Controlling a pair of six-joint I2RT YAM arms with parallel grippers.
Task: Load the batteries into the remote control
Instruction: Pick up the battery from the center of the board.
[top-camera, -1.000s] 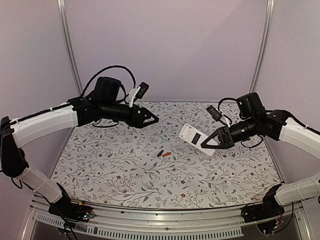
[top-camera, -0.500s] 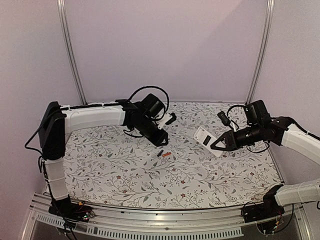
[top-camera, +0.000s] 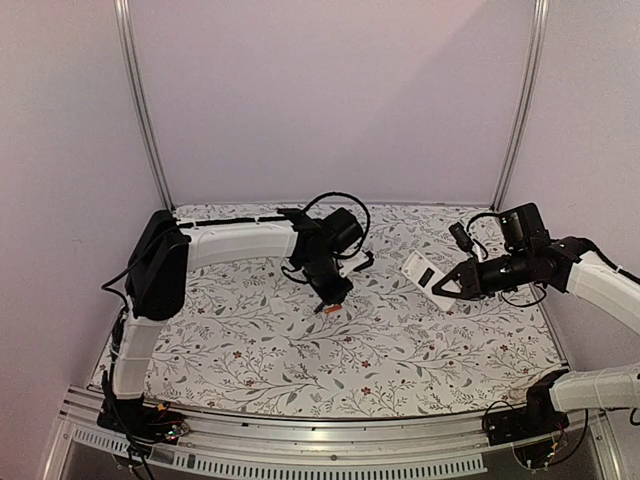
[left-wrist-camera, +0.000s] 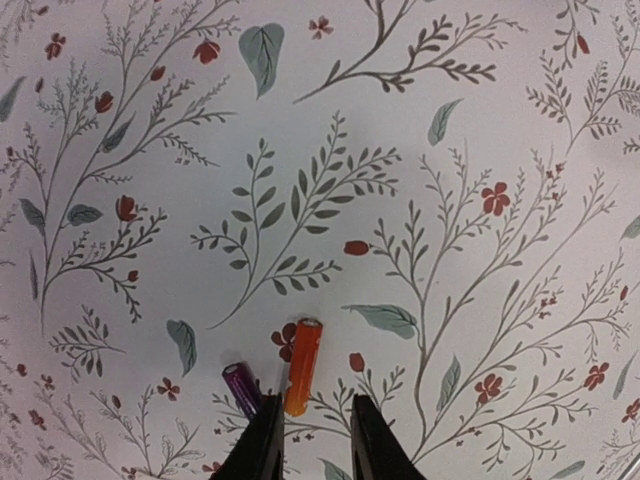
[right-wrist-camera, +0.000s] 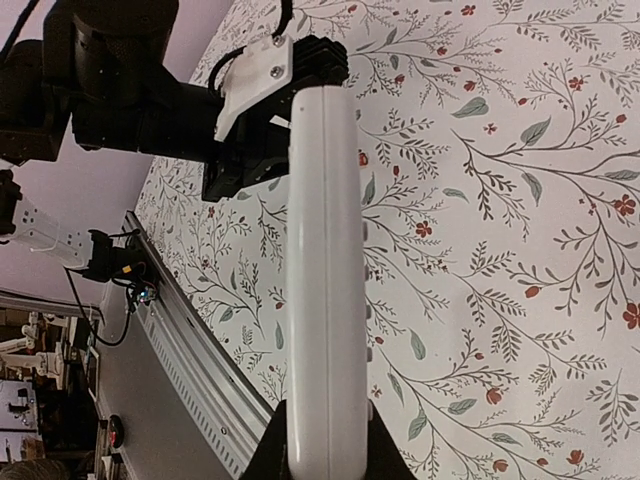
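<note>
**Top view.** The floral surface (top-camera: 250, 365) is carrying the orange battery (top-camera: 334, 309) near its centre. The left hand (top-camera: 333, 298) is hanging right over it and crowding the view there. At right, well apart, the right hand (top-camera: 448, 287) is holding the remote (top-camera: 422, 270) off the surface. A dark slot is showing on its face, its contents too small to tell.

**Left wrist view.** The orange battery (left-wrist-camera: 303, 352) and purple battery (left-wrist-camera: 241, 386) are lying side by side, not touching, just ahead of the left hand (left-wrist-camera: 312, 445). Its fingers (left-wrist-camera: 262, 445) are standing narrowly parted, gripping nothing.

**Right wrist view.** The right hand (right-wrist-camera: 322, 455) is clamping the remote (right-wrist-camera: 322, 260) edge-on. The left arm (right-wrist-camera: 150, 90) is showing behind it.
</note>
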